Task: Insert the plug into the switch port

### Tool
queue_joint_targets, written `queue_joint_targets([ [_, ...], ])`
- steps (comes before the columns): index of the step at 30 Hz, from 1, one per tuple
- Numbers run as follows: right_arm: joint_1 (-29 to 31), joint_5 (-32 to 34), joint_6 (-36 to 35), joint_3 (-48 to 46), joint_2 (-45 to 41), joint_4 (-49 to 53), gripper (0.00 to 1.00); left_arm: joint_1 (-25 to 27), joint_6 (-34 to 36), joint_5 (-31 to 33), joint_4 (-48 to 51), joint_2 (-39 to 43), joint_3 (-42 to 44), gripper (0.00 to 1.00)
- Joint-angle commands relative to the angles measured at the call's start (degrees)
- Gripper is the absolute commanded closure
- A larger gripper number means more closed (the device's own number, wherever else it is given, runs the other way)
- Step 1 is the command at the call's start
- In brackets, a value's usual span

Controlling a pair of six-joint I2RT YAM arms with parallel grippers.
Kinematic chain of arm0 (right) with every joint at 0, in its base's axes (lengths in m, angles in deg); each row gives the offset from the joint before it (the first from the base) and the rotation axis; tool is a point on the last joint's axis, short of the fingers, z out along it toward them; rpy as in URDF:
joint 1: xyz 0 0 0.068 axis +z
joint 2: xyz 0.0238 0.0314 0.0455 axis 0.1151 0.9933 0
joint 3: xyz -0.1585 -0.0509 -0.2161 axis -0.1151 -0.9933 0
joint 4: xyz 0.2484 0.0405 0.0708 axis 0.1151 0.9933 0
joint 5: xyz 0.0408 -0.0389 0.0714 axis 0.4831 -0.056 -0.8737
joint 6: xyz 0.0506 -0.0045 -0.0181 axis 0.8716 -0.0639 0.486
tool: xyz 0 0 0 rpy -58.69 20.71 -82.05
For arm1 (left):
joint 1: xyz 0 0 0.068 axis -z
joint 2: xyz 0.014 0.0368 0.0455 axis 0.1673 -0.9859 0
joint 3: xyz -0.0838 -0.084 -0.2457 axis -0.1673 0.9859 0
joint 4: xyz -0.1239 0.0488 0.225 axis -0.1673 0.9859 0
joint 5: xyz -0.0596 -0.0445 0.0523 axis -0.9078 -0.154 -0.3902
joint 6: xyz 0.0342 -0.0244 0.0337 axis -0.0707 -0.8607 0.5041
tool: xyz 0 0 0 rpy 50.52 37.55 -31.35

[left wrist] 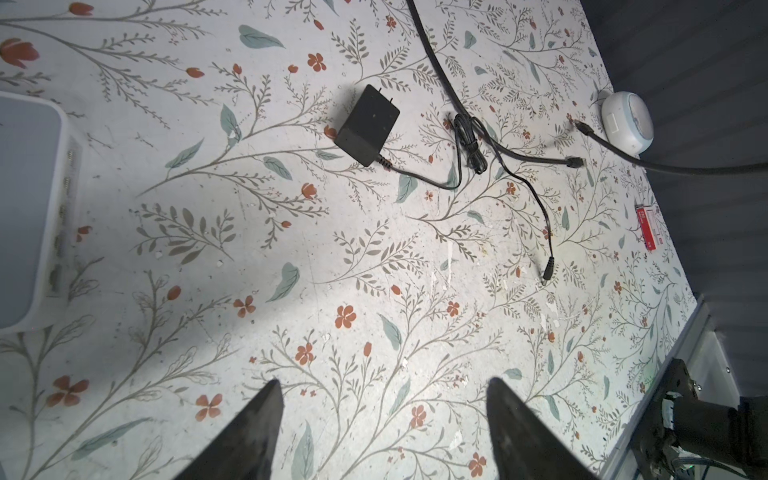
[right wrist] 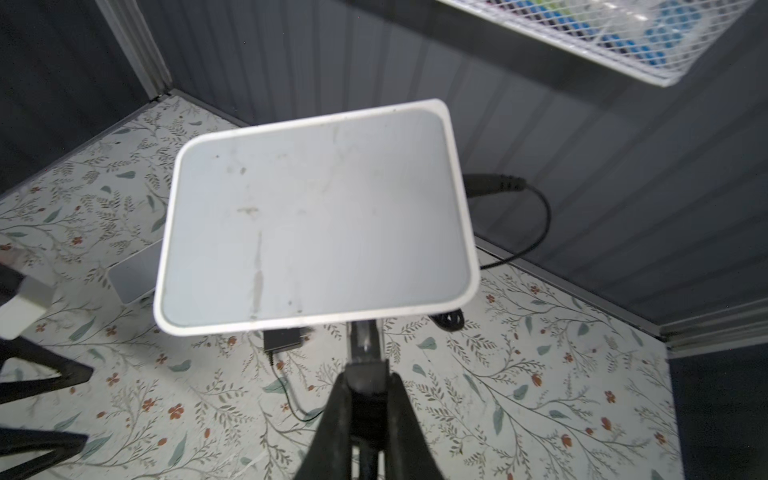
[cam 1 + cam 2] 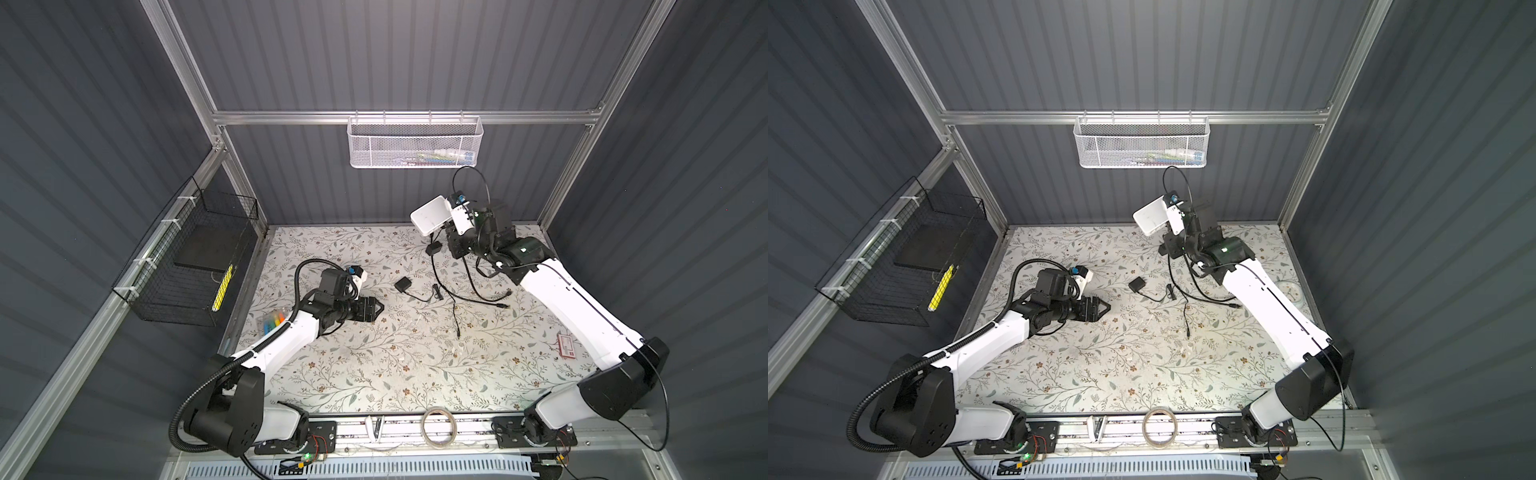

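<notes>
Right gripper [image 2: 368, 365] clamps the white switch [image 2: 316, 216] aloft by the back wall (a black lead [image 2: 536, 216] runs from its side). The loose plug [image 1: 547, 272] lies on the floral table [image 1: 257, 199], apart from the left gripper [image 1: 383, 381], which gapes empty. Grey ribbed walls [image 3: 395, 54] and an aluminium frame [image 3: 291, 117] surround.

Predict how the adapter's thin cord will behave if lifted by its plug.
Probably floppy: the cord lies in loose curves. Likely light, being thin, though the adapter at its far end may drag. The small plug could slip or twist.
</notes>
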Motion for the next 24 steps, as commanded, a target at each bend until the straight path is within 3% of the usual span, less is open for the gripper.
queue_joint_targets([
  [1,-4.0,0.0,-1.6,2.0,2.4,-3.6,1.00,-0.2,-0.5,-0.9,-0.1,-0.7,0.3,0.23],
  [7,-9.3,-2.3,-5.2,1.4,8.6,-10.3,1.00,-0.2,-0.2,-0.1,1.2,-1.8,-0.6,0.24],
  [12,-12.7,-8.8,-6.0,0.6,13.3,-14.6,1.00,-0.2,-0.4,0.2,1.6,-2.6,-1.2,0.24],
  [24,-15.1,-12.1,-7.3,0.4,24.6,-21.8,1.00,-0.3,0.0,0.0,2.2,-5.2,-1.9,0.25],
])
